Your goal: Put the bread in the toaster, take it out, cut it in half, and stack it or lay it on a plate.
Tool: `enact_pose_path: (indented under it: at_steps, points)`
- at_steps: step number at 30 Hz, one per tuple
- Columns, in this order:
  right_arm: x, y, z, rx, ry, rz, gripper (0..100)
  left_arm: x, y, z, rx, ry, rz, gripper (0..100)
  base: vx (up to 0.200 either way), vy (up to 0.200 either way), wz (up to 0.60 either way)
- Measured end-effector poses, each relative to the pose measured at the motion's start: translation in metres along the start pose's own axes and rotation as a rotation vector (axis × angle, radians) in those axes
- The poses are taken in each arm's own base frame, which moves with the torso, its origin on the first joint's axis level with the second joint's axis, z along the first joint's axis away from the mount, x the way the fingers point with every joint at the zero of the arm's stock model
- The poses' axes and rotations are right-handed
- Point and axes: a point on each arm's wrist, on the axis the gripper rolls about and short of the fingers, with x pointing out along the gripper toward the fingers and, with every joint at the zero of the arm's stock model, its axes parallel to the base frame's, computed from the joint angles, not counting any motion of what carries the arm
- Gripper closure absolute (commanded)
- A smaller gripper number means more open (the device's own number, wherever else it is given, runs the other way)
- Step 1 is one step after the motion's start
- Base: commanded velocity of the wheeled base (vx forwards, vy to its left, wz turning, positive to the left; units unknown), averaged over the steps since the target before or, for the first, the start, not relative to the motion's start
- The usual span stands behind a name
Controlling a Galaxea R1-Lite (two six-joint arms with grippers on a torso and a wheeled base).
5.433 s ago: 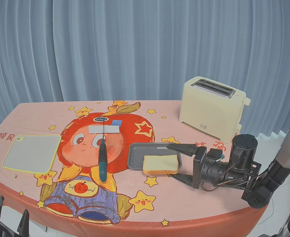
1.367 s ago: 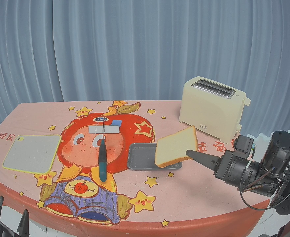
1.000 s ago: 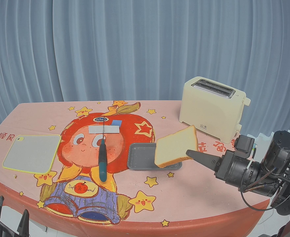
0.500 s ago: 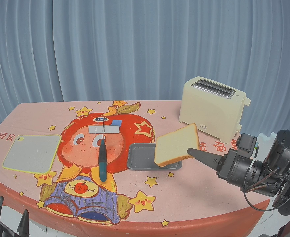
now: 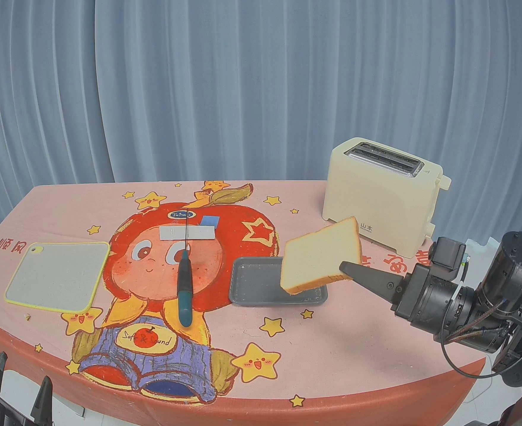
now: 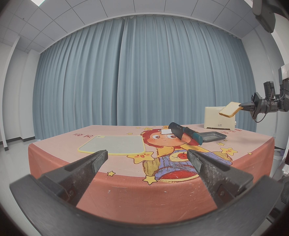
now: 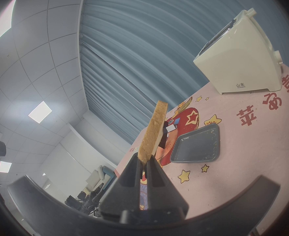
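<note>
Blue-grey curtains back a pink cartoon-printed tabletop. Right claw: clamped on one edge of the bread, holding the slice tilted in the air over the right end of the grey tray, in front of the toaster and below its slots. Farther left lie the knife and cutting board. The left claw hangs off the tabletop's edge, jaws apart and empty. Step in hand: carrying the bread to the toaster. The next move probably calls for raising the slice above a slot, turning it edge-down and aligning it before release. In the earliest frame the slice lay flat on the tray between parted jaws. It is now lifted, slightly higher than half a second ago.
</note>
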Motion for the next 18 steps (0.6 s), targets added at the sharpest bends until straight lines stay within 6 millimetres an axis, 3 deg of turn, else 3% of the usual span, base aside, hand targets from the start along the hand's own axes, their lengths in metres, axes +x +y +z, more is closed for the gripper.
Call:
enact_pose_path:
  at_steps: [18]
  points:
    - [-0.0048, 0.0009, 0.0005, -0.221, -0.029, -0.024, 100, 0.0000, 0.0000, 0.0000, 0.000, 0.000, 0.000, 0, 0.000, 0.000, 0.00]
